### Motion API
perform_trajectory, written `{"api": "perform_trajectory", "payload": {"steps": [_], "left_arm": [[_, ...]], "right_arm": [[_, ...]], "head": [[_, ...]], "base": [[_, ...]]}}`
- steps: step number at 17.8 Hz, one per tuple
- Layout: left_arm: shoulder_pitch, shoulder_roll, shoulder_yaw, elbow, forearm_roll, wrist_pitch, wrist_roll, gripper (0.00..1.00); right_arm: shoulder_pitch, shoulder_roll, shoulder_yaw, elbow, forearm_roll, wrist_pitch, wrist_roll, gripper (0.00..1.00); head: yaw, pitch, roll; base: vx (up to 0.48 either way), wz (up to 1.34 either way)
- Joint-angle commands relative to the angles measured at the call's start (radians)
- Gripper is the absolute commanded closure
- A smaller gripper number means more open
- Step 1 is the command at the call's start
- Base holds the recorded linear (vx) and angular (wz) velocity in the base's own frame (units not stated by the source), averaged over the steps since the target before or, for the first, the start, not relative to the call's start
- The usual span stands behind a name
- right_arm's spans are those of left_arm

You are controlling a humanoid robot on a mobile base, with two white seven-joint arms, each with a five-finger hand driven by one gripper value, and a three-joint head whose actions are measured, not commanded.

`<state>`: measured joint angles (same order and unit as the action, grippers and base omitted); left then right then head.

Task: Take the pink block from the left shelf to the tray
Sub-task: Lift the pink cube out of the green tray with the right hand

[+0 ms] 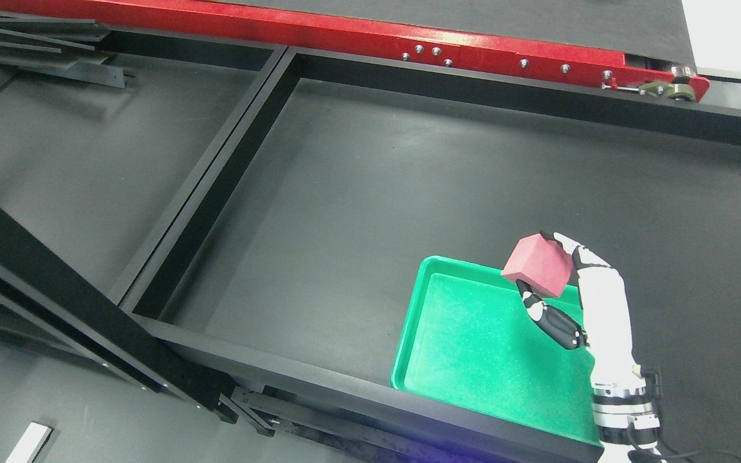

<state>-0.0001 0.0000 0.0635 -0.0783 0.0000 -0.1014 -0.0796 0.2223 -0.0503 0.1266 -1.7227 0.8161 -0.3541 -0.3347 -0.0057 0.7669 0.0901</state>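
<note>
Block [536, 265], pink and cube-shaped, sits tilted in the grip of the right hand [567, 289], above the far edge of the green tray [473, 347]. The fingers [570, 247] curl over its upper right side while the dark thumb [547, 318] presses in from below, so the hand is clamped on the block and the block is clear of the tray floor. The white arm [612, 347] comes up from the lower right corner of the picture, its metal wrist ring near the bottom edge. The tray lies at the near right of a wide dark table surface [370, 212] bounded by a low black frame [229, 161], its near edge just against the front rail. A second framed section lies to the left, beyond a dividing bar. Along the top runs a red beam [345, 32] studded with bolts. A small white strip [28, 444] lies on the floor at the lower left.
</note>
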Motion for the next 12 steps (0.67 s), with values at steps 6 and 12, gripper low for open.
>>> {"api": "perform_trajectory", "payload": {"steps": [6, 12], "left_arm": [[0.006, 0.017, -0.001, 0.000, -0.002, 0.000, 0.000, 0.00], [0.006, 0.017, 0.001, 0.000, -0.002, 0.000, 0.000, 0.00]], "right_arm": [[0.000, 0.009, -0.010, -0.002, -0.014, 0.000, 0.000, 0.97], [-0.003, 0.009, -0.010, -0.002, -0.028, -0.009, 0.008, 0.97]], "head": [[0.0000, 0.000, 0.000], [0.0000, 0.000, 0.000]], "base": [[-0.035, 0.12], [-0.046, 0.30]]}}
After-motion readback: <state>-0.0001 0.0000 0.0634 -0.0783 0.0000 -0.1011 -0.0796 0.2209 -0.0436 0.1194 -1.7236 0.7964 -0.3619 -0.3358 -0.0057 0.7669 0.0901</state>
